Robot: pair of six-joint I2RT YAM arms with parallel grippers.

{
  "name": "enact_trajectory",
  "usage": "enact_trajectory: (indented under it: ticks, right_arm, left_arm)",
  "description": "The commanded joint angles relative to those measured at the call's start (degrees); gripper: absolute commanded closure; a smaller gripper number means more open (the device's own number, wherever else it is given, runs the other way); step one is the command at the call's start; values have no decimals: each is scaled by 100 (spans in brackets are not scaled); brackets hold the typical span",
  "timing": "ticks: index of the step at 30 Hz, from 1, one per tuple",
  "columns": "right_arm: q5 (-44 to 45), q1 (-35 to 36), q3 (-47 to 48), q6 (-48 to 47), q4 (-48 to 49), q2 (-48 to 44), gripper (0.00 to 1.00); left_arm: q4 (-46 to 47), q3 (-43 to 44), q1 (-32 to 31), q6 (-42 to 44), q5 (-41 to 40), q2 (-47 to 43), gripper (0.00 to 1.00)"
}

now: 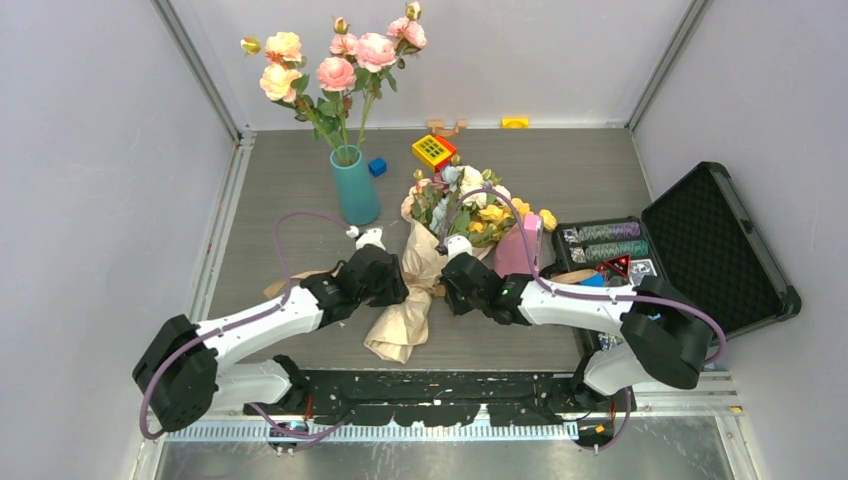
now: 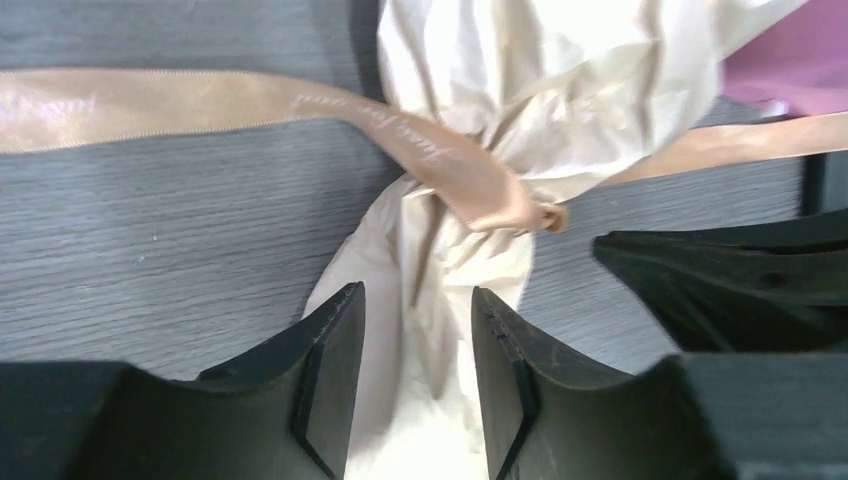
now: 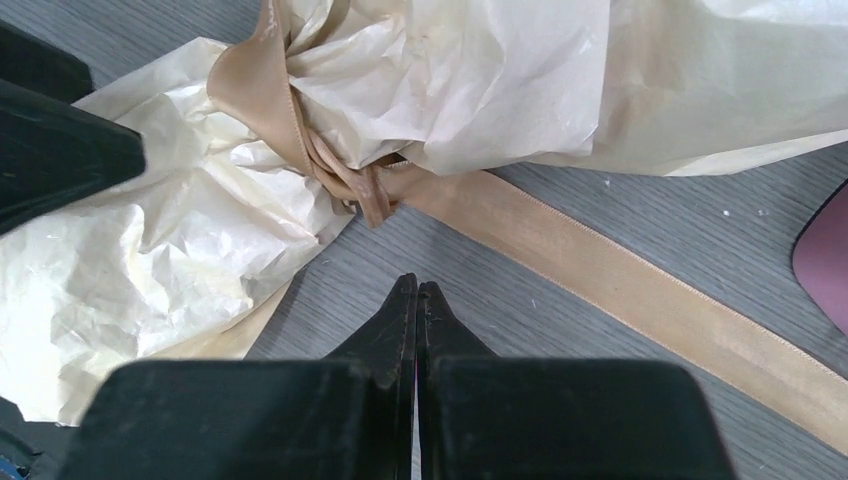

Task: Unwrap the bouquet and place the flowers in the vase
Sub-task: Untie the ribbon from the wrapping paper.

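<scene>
This is looking like a robotics lab cell: plain white panel walls (image 1: pixel 100 150) on aluminium rails (image 1: pixel 198 65) are enclosing a grey wood-grain tabletop (image 1: pixel 290 185), with an open black foam-lined case (image 1: pixel 715 245) sitting alongside.

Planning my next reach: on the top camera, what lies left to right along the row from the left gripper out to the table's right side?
left gripper → bouquet at its tied paper neck → right gripper → pink box → open black case
</scene>
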Motion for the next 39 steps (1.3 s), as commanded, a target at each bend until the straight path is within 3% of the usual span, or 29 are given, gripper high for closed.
enact_trajectory:
  ticks: [1,9,15,28,39]
  right_arm:
    - [-64,11,-51,172,403,-258,99]
    - [-333,-198,153,146,628,-181,77]
    - [-594,-354,348,89,871,17,71]
    - [-974,-542,533,41,1095,402,69]
    - [-1362,-543,590,42,1168,578,71]
  left_arm:
    - [-662,653,24,458,-127,-337,53]
    - [-551,1293,31,656,91,394,47]
    - [-413,1694,58,668,246,1185,48]
    - [-335,1645,101,576,147,1462,55]
    - [-335,1534,108,545,82,1388,73]
